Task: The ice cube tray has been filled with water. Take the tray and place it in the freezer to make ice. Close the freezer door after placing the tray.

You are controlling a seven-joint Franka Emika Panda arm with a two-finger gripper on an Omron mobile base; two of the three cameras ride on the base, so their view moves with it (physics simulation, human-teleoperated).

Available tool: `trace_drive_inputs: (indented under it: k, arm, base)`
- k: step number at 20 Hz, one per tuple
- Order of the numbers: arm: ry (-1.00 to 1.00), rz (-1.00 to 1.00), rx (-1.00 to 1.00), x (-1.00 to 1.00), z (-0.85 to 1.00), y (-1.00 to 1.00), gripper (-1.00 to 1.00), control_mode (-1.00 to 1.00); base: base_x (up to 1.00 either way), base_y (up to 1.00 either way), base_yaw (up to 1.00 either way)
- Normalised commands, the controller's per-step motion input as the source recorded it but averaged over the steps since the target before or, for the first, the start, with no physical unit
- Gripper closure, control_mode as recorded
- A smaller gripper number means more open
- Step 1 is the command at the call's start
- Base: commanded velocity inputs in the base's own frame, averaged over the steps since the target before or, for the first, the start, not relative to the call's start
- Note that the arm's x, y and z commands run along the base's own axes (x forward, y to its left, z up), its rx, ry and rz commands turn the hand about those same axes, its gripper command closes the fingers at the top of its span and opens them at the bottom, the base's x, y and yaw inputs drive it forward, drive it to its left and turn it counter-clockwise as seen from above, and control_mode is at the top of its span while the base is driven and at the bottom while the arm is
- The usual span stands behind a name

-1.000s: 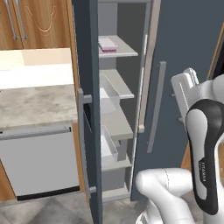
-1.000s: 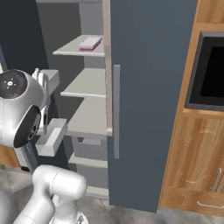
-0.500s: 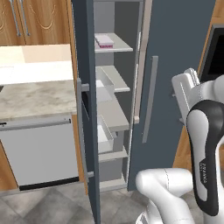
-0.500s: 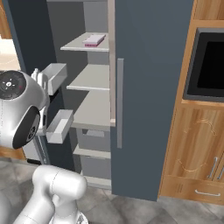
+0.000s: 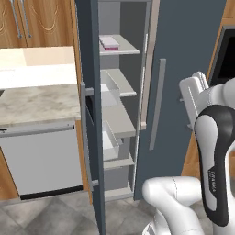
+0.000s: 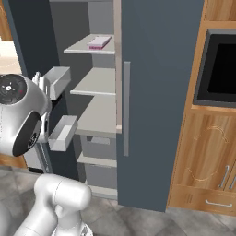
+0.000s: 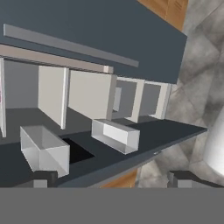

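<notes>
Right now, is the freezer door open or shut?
Open. The freezer door stands swung out edge-on, leaving the shelves exposed, with the ice cube tray lying on the top shelf.

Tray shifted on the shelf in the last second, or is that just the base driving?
No. The ice cube tray sits at the same spot on the top shelf; the whole view shifted.
</notes>
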Motion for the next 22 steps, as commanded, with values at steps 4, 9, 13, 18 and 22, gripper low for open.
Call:
trace_drive_inputs:
  k: [4,9,13,18,22]
  arm:
    - [-0.01,0.00,0.00,-0.21,0.00,0.03,-1.00,-1.00]
    - [0.00,0.02,-0.05,-0.29,0.00,0.36,-1.00,-1.00]
    - [0.00,0.14,-0.11,-0.39,0.00,0.27,-1.00,-1.00]
    - [0.00,0.21,-0.23,-0.31,0.00,0.05,-1.00,-1.00]
    - [0.00,0.26,-0.21,-0.08,0.00,-0.04,-1.00,-1.00]
  base:
    - [0.00,0.00,0.00]
    - [0.00,0.00,0.00]
    - [0.00,0.00,0.00]
    - [0.00,0.00,0.00]
    - [0.00,0.00,0.00]
